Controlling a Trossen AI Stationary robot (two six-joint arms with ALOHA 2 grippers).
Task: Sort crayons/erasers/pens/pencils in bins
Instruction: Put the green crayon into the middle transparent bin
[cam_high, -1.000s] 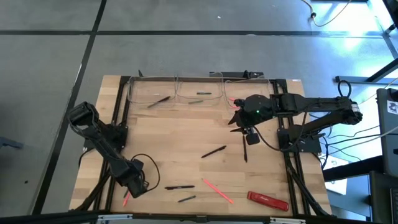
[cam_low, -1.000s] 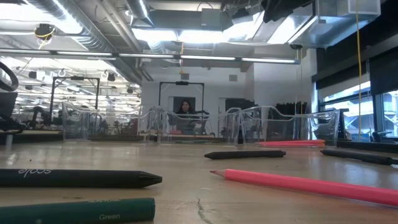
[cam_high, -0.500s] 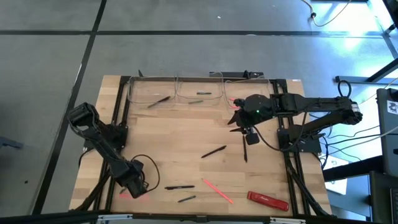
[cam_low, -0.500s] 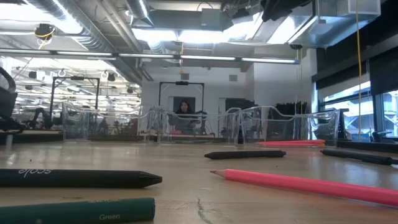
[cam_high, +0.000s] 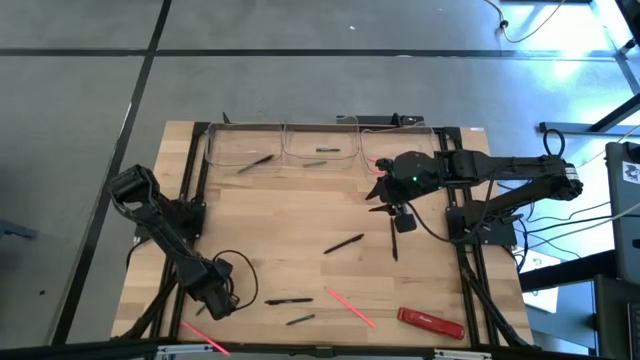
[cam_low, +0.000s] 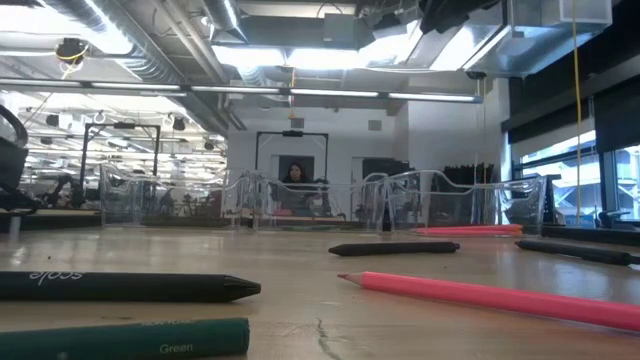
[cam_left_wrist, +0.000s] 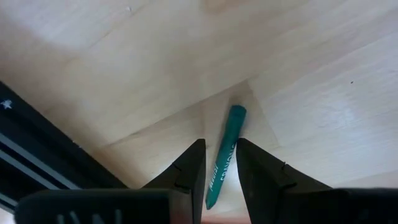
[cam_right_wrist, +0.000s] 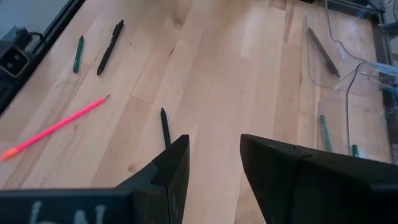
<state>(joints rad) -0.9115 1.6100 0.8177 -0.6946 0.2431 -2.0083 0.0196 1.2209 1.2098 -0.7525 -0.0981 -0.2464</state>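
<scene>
At the table's (cam_high: 300, 210) front-left corner a green crayon (cam_left_wrist: 224, 155) with partly readable lettering is framed by the narrowly parted left gripper (cam_left_wrist: 217, 165), while "Green" is read on another crayon (cam_low: 125, 338) near the front edge.

Three bins (cam_high: 285, 146) — two arms (cam_high: 170, 235)

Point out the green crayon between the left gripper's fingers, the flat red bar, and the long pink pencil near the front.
green crayon (cam_left_wrist: 224, 155), left wrist view, mid-shaft
flat red bar (cam_high: 431, 322), high view, middle
pink pencil (cam_low: 500, 296), low view, mid-shaft
</scene>
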